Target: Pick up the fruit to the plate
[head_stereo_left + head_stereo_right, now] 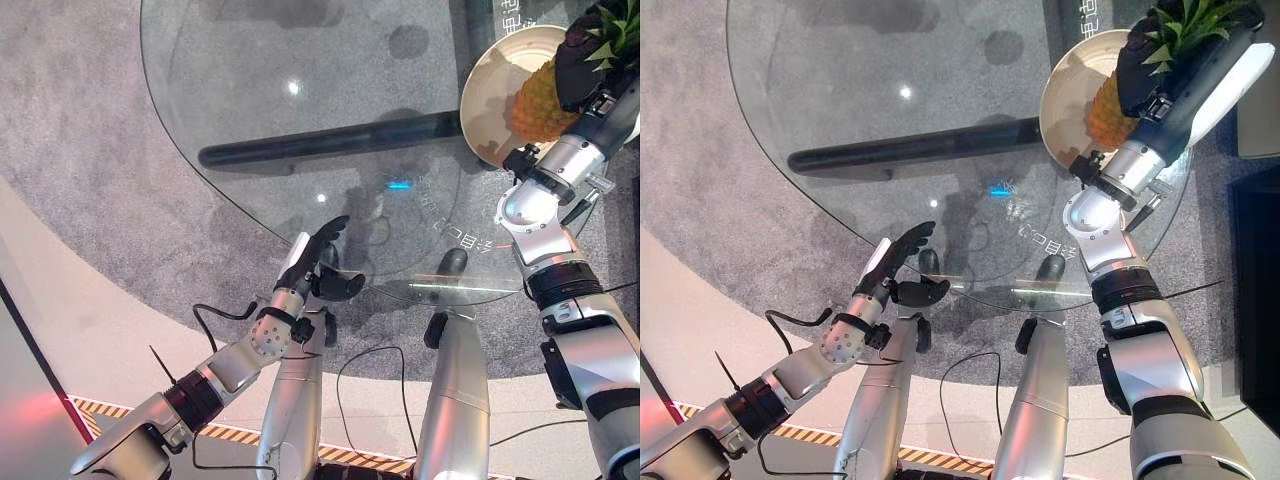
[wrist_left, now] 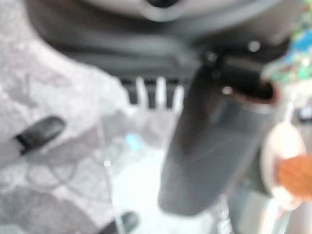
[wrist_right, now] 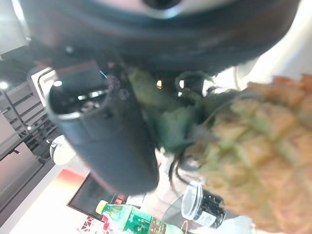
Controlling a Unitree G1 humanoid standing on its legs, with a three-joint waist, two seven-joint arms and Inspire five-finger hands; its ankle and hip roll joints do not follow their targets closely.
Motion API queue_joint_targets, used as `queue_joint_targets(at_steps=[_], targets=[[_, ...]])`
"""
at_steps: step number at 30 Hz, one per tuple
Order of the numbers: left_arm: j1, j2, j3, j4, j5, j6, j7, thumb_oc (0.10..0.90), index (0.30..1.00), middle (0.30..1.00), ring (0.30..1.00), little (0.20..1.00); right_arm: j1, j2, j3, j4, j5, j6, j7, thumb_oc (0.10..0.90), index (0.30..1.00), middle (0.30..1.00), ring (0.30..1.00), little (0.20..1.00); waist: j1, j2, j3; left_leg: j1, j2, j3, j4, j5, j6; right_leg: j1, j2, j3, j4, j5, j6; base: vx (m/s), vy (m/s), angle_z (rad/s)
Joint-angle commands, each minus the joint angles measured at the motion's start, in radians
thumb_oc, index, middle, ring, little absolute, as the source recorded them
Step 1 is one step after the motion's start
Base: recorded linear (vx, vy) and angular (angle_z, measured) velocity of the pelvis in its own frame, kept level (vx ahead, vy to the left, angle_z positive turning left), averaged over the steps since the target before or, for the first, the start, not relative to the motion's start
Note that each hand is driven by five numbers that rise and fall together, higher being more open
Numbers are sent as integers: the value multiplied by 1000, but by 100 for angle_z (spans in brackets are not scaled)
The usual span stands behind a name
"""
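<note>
Glass round table [image 1: 250, 80] takes up most of the head views, grey carpet [image 1: 70, 150] showing thru it and a dark bar [image 1: 330, 140] lying under the top. Cream plate [image 1: 495, 85] sits at the table's far right edge. Pineapple [image 1: 540, 100] hangs over the plate, body tilted, green leaves up; can't tell if its base touches the plate. Right hand [image 1: 1145, 70] is up at the pineapple's crown w/ fingers wrapped round the leaves; right wrist view shows leaves right against the palm and thumb [image 3: 105, 141]. Left hand [image 1: 318, 262] hovers at the table's near edge, well apart from the plate, fingers straight and spread, thumb out, holding nothing. Green bottle [image 3: 131, 219] and a clear cup [image 3: 192, 202] show in the right wrist view's background.
</note>
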Motion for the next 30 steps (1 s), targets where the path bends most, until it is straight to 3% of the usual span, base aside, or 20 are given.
queue_joint_targets(at_steps=[1,18,30], targets=[[32,-12,-26,-111,-7,-81,38,800,900,900,900,900,-87,-86,43,-37,-41,-63,-30,800,900,900,900,900,-13,110,-23,-22,-140,42,33,-45,74,10,113,-98,-84,38,-32,0,0,0],[53,-4,-11,-120,9,-78,39,800,900,900,900,900,-45,-70,20,-120,-90,-45,-54,800,900,900,900,900,-22,74,-23,49,-135,47,15,-59,75,98,117,-113,-113,38,-28,1,-2,1],[81,14,20,-131,16,-68,26,800,900,900,900,900,-2,-73,-23,-246,-158,16,-89,800,900,900,900,900,-30,44,-23,127,-128,49,7,-75,80,183,118,-116,-125,28,-24,1,-1,1]])
